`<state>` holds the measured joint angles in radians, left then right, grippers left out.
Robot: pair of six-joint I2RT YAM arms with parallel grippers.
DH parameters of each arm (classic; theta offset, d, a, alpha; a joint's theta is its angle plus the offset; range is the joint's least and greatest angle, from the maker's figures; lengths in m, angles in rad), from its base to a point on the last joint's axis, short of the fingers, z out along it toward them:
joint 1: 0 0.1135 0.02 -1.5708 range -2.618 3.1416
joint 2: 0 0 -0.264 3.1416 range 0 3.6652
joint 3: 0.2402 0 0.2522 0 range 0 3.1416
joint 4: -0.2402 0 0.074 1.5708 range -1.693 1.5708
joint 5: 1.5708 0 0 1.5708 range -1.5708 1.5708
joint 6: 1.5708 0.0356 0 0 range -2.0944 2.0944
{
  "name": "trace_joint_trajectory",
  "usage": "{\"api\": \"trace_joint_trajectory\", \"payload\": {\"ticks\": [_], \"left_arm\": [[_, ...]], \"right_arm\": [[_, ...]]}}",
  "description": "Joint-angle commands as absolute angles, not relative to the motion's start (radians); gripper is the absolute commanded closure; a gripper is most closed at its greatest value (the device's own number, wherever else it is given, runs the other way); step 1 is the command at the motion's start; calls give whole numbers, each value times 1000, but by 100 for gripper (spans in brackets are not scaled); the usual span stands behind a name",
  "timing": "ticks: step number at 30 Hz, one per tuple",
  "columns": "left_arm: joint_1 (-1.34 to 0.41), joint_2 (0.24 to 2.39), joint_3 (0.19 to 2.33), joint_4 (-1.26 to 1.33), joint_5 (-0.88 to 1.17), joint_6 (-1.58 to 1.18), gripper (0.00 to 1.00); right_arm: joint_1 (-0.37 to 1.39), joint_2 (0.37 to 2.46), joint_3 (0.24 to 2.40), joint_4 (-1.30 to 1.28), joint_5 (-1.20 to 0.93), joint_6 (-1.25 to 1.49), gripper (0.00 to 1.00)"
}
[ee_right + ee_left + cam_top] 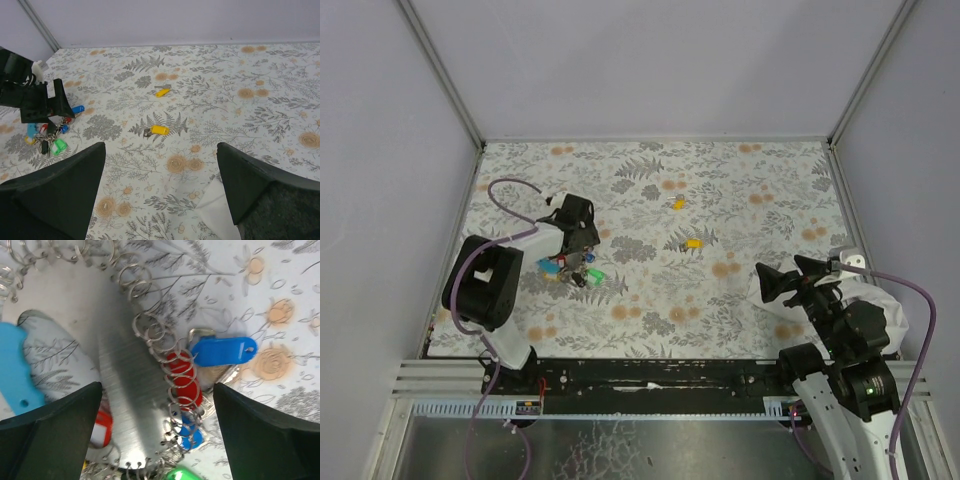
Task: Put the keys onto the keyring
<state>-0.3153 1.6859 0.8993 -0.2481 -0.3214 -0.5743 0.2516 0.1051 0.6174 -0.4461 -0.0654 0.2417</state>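
Observation:
The key cluster (570,268) lies at the left of the table, with blue, green, red and black caps. My left gripper (578,250) is down at it, still wide open but closing. In the left wrist view my left gripper (157,440) straddles a brushed metal plate (125,390) edged with a chain of silvery rings, the keyring (165,347) among them. A blue key (223,350), a red cap (186,382) and a green cap (182,474) lie around it. Two yellow keys (678,203) (693,242) lie loose mid-table. My right gripper (788,283) is open and empty, far to their right.
A light-blue strip (15,370) lies left of the plate. White cloth (865,300) lies at the table's right edge, under my right arm. Grey walls enclose the floral table. The right wrist view shows both yellow keys (162,92) (159,130) and the cluster (52,142).

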Motion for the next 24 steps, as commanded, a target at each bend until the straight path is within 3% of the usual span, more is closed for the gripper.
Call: {"api": "trace_joint_trajectory", "payload": {"ticks": [1,11,24], "left_arm": [[-302,1755,958,-231,-309,-587,11],[-341,1728,893,-256,-54,-480,38],[-775,1614,848,-369,-58,-302,33]], "right_arm": [[271,83,617,-389,-39,225,1],[279,68,614,-382,-32,221,1],[281,91,619,-387,-58,225,1]]}}
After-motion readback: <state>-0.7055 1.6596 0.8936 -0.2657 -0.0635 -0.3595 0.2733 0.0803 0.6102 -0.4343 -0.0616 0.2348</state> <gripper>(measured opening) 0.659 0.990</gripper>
